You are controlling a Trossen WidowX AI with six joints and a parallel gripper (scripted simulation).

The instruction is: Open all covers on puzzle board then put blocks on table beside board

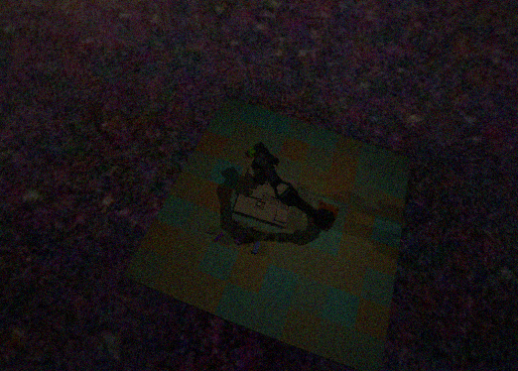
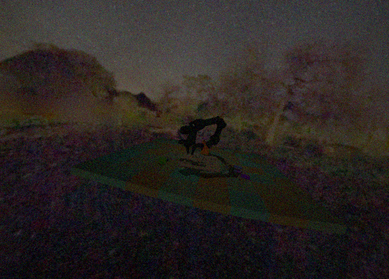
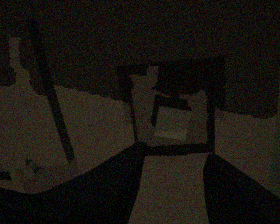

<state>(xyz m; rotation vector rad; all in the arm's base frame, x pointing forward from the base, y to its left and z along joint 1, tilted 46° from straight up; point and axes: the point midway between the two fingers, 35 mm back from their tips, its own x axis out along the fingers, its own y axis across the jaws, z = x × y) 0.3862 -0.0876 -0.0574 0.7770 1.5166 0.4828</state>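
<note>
Dim checkered mat outdoors (image 1: 318, 304) (image 2: 209, 187). My claw (image 1: 260, 147) (image 2: 190, 152) (image 3: 175, 157) is part open, nothing gripped; the block (image 3: 172, 120) sits in its well, just ahead, between the finger lines.

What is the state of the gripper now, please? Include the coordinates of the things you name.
Gripper (image 2: 190, 152) (image 3: 175, 157): partly open, holding nothing; a pale block (image 3: 171, 122) shows ahead, inside a dark-edged well.

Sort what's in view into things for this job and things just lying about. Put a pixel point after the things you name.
For the job:
- puzzle board (image 1: 270, 210) (image 2: 210, 162) (image 3: 90, 120)
- pale block (image 3: 172, 120) in its well
- gripper (image 1: 255, 182) (image 2: 190, 151) (image 3: 175, 157)

Apparently just lying about:
- green object (image 1: 251, 152) (image 2: 163, 160)
- orange object (image 2: 205, 148)
- purple pieces (image 1: 255, 247) (image 2: 244, 177), though they could be removed blocks; I cannot tell
</note>
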